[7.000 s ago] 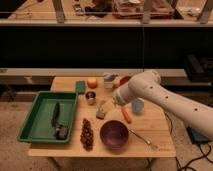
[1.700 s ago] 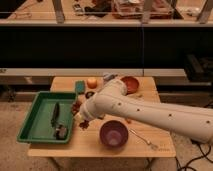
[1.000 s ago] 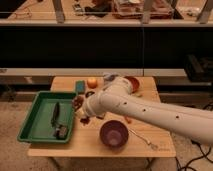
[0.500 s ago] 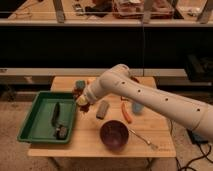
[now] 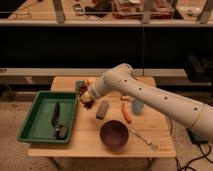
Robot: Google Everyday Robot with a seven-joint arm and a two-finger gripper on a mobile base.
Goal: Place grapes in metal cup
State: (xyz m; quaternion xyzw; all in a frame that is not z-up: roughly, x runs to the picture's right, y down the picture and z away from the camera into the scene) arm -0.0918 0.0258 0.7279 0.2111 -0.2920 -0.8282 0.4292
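Note:
My gripper (image 5: 86,98) is at the end of the white arm that reaches in from the right, over the back-left part of the wooden table (image 5: 87,142). It is shut on the grapes (image 5: 89,103), a dark reddish bunch hanging just under its tip, right of the green tray. The metal cup is hidden behind the gripper and the bunch. The table's front, left of the purple bowl, no longer holds the grapes.
A green tray (image 5: 31,121) with two dark items lies at the left. A grey block (image 5: 102,109), an orange carrot (image 5: 126,112), a light blue cup (image 5: 137,106), a purple bowl (image 5: 114,134) and a spoon (image 5: 145,142) are right of the gripper. An orange fruit (image 5: 90,80) sits behind it.
The gripper has carried the grapes up and toward the back of the table, from beside the bowl to the spot near the orange fruit. The arm's elbow has swung higher.

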